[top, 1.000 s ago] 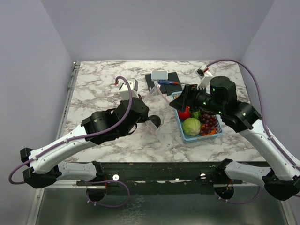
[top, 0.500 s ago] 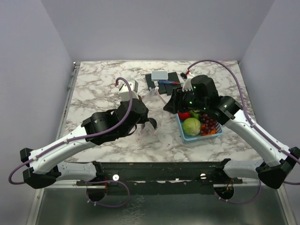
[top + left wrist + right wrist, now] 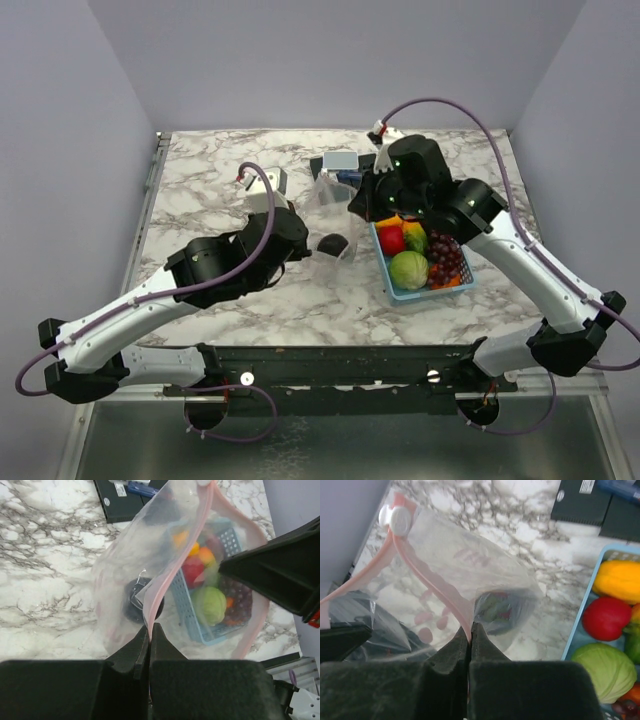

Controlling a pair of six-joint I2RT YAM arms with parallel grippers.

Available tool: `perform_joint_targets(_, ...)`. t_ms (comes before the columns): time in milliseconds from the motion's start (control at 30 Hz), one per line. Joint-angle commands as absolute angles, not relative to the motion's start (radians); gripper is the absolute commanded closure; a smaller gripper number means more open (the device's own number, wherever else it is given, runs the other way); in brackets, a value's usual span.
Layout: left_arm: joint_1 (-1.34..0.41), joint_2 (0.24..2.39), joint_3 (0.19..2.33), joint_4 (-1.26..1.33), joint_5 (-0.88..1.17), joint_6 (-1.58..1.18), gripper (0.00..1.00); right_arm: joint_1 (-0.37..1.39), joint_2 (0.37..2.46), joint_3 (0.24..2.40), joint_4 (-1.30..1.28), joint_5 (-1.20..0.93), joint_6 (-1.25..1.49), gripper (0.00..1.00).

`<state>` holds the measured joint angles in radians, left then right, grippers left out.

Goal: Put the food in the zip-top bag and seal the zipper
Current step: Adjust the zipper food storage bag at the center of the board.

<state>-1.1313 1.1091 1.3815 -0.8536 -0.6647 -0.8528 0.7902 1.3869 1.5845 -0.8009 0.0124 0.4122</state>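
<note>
The left gripper (image 3: 150, 632) is pinched flat on the zipper (image 3: 167, 580), the thin pink closure strip along the mouth of the clear, crinkly, pink-tinted plastic zip-top bag (image 3: 125, 555). Nothing but the strip sits between its fingers. The right gripper (image 3: 470, 630) is clamped the same way on another stretch of that strip, and the white slider tab (image 3: 397, 519) sits up and to the left of its fingertips. Between the two pinches the mouth is drawn open into a loop, with the bag stretched just ahead of both pairs of fingers above the marble-patterned table (image 3: 200, 190).

A dark round piece (image 3: 142, 602) shows through the film just ahead of the left fingertips. It looks to be inside the bag, though what it is cannot be told. The rest of the food lies in the light-blue plastic basket (image 3: 425, 294), off to the right of the right fingers: a round green cabbage (image 3: 602, 672), a red piece (image 3: 606, 617), a long yellow piece (image 3: 620, 580) and a dark purple grape bunch (image 3: 447, 258).

The task appears to be at an early stage. The bag is gripped and open, at most one item is in it, nearly all the food remains to be moved, and the zipper is unsealed.
</note>
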Motion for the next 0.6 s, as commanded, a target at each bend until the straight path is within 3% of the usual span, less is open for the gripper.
perform_joint_targets(0, -1.123, 1.097, 1.519, -0.969, -0.757, -0.812, 1.00, 0.793, 1.408, 1.757, -0.879, 0.109, 0.341, 0.99)
perform_joint_targets(200, -1.121, 1.099, 1.573, -1.025, -0.766, -0.812, 1.00, 0.793, 1.421, 1.720, -0.855, 0.092, 0.337, 0.99)
perform_joint_targets(367, -1.103, 1.076, 1.350, -0.926, -0.747, -0.842, 1.00, 0.793, 1.421, 1.473, -0.711, 0.015, 0.385, 0.99)
perform_joint_targets(567, -0.900, 1.098, 1.016, -0.707, -0.376, -0.856, 1.00, 0.793, 1.490, 1.319, -0.652, -0.086, 0.421, 0.99)
